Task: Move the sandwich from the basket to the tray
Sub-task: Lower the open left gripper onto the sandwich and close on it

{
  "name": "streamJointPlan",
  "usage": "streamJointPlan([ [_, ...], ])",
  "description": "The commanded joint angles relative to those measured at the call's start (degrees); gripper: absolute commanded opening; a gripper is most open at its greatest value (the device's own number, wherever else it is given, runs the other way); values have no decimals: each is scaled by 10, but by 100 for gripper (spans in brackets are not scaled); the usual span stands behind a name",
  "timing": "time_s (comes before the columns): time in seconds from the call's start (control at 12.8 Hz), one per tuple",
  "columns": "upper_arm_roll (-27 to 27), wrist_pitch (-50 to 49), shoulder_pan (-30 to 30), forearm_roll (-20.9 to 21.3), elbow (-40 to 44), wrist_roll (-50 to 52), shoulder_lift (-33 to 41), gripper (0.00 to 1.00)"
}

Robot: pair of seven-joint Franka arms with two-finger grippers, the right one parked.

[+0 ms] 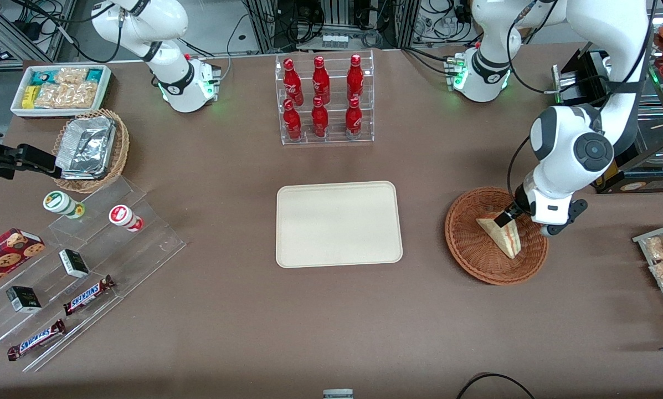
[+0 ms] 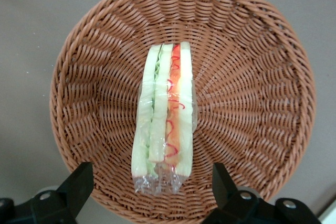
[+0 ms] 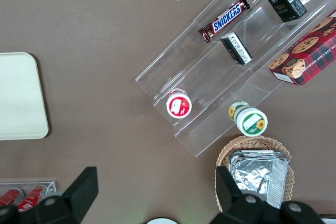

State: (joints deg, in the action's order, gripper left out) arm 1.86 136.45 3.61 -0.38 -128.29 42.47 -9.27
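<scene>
On the brown table, the front view showed the sandwich [image 1: 501,235] lying in the basket [image 1: 469,249], the gripper [image 1: 507,215] above it, apparently not yet gripping; the tray [image 1: 339,224] sat well apart. From the left wrist, spread fingers [image 2: 77,182] were still above the wrapped sandwich [image 2: 165,116] without touching it.

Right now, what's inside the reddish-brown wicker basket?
Only the wrapped sandwich, standing on edge in the wicker basket. The open gripper is still above it, without touching it. The weave under the sandwich is hidden.
</scene>
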Motion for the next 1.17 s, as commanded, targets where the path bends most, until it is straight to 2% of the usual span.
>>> streamJointPlan([
  [0.0, 2, 30, 1, -4, -2, 14, -21, 100],
  [0.47, 1, 81, -12, -6, -3, 14, -64, 100],
  [0.55, 2, 79, -14, -7, -3, 16, -64, 74],
  [0.62, 2, 76, -14, -12, -3, 20, -62, 22],
  [0.7, 2, 71, -15, -12, -1, 20, -61, 0],
  [1.09, 2, 57, -14, -13, 6, 19, -54, 0],
])
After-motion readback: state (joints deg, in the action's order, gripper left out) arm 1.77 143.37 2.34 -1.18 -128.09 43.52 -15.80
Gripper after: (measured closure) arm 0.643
